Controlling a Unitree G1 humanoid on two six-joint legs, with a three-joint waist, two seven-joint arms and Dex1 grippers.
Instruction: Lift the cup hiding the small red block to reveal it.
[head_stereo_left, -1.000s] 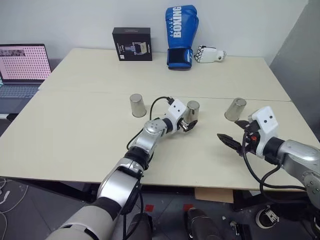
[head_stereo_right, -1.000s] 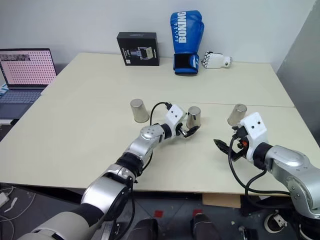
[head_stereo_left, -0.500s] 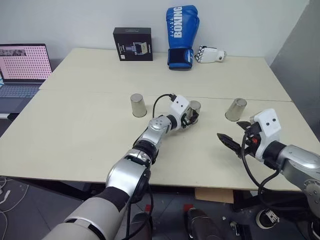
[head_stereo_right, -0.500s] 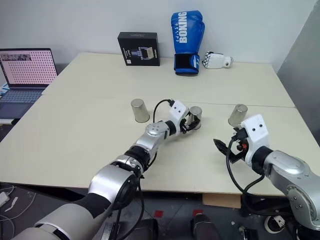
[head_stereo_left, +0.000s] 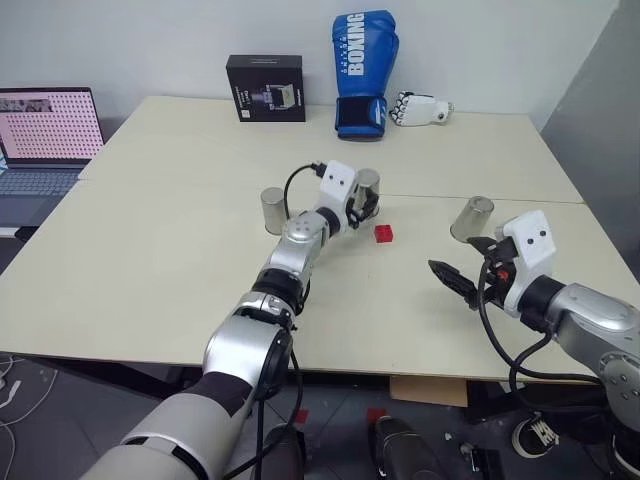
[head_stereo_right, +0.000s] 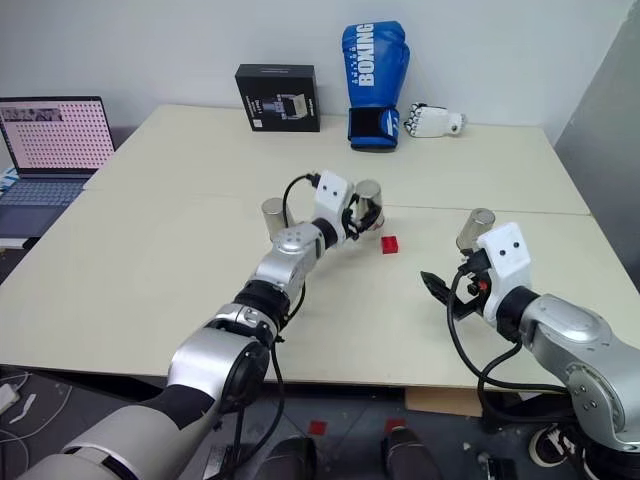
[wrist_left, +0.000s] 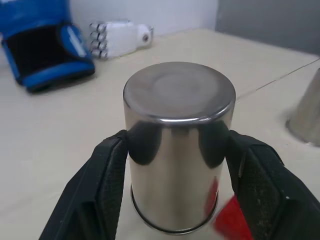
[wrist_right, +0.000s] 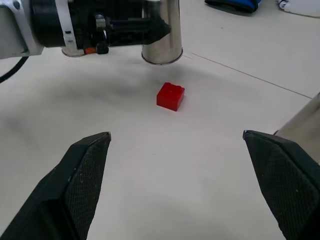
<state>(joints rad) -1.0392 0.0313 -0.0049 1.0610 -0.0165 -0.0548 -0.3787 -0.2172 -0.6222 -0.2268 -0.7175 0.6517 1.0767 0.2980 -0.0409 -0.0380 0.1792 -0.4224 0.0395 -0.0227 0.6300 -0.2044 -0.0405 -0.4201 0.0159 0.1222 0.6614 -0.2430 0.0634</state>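
My left gripper (head_stereo_left: 363, 204) is shut on the cup (head_stereo_left: 369, 182), a shiny steel tumbler held upside down just above the table. In the left wrist view its black fingers (wrist_left: 95, 195) press both sides of the cup (wrist_left: 179, 145). The small red block (head_stereo_left: 384, 234) lies uncovered on the table, just right of the raised cup and nearer to me. From the right wrist the block (wrist_right: 170, 96) shows under the cup's rim. My right gripper (head_stereo_left: 450, 280) hovers open to the right, nothing between its fingers (wrist_right: 80, 175).
Two more steel cups stand upside down, one to the left (head_stereo_left: 272, 210) and one to the right (head_stereo_left: 471, 218). At the table's far edge are a black box (head_stereo_left: 265, 88), a blue boxing glove (head_stereo_left: 362, 70) and a white robotic hand (head_stereo_left: 420, 108). A laptop (head_stereo_left: 45, 130) sits far left.
My left gripper shut on the middle cup, then raised it and carried it left and away, uncovering the red block. The right arm has barely moved.
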